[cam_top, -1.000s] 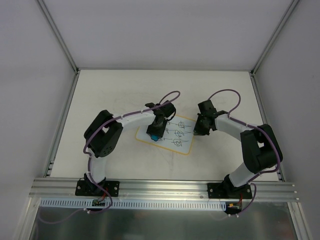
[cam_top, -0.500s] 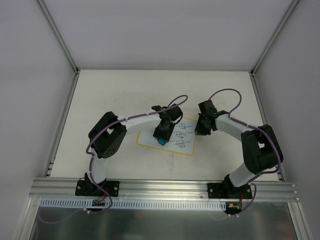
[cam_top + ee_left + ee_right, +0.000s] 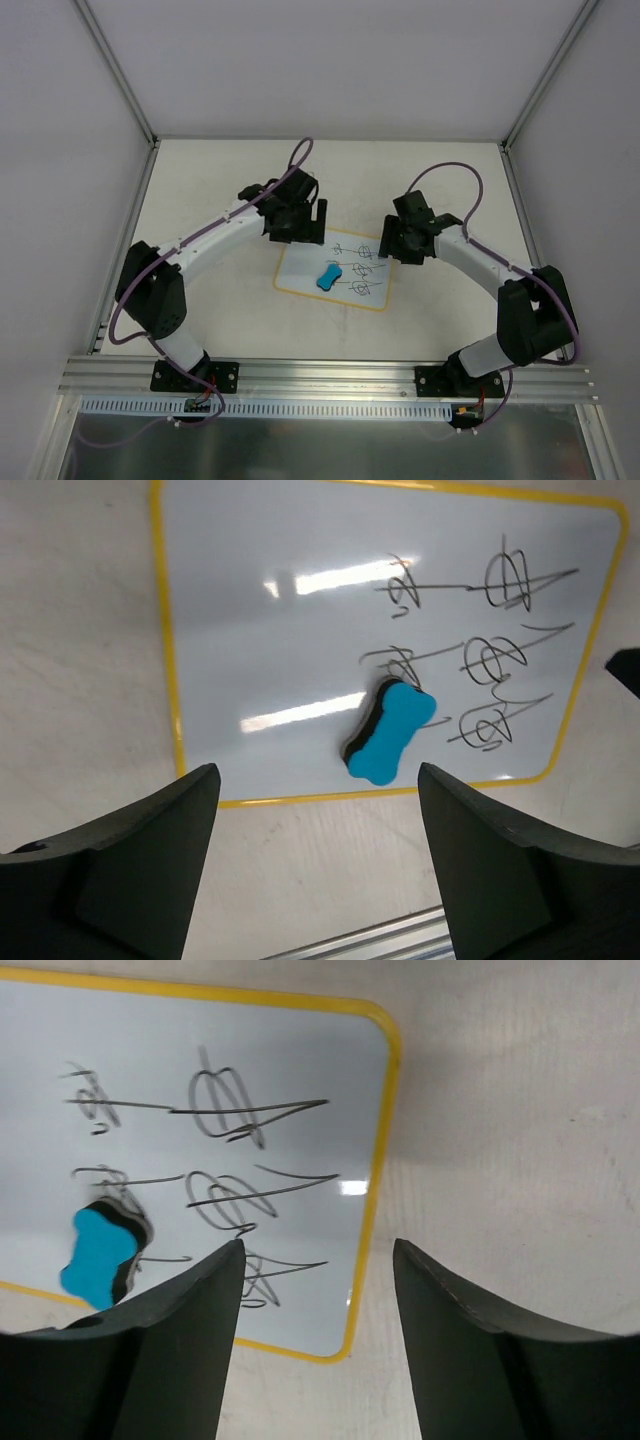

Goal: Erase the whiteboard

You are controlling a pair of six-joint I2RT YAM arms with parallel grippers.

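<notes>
The whiteboard [image 3: 300, 268] lies flat in the middle of the table, white with a yellow rim. Dark scribbles [image 3: 362, 270] fill its right half. A blue bone-shaped eraser [image 3: 328, 277] with a black underside rests loose on the board, touched by neither gripper. My left gripper [image 3: 312, 228] hovers open and empty just past the board's far left corner. My right gripper [image 3: 395, 242] hangs open and empty over the board's far right corner. The left wrist view shows the board [image 3: 260, 640], the eraser [image 3: 392, 732] and the left gripper [image 3: 318, 772]. In the right wrist view are the board [image 3: 300, 1060], the eraser [image 3: 96, 1252] and the right gripper [image 3: 318, 1245].
An aluminium rail [image 3: 330, 375] runs along the near edge with both arm bases bolted to it. Grey walls and frame posts [image 3: 118, 75] close in the left, right and far sides. Purple cables loop above both wrists.
My left gripper opened, left the eraser on the board and drew back to the far left. My right gripper opened from shut and shifted slightly.
</notes>
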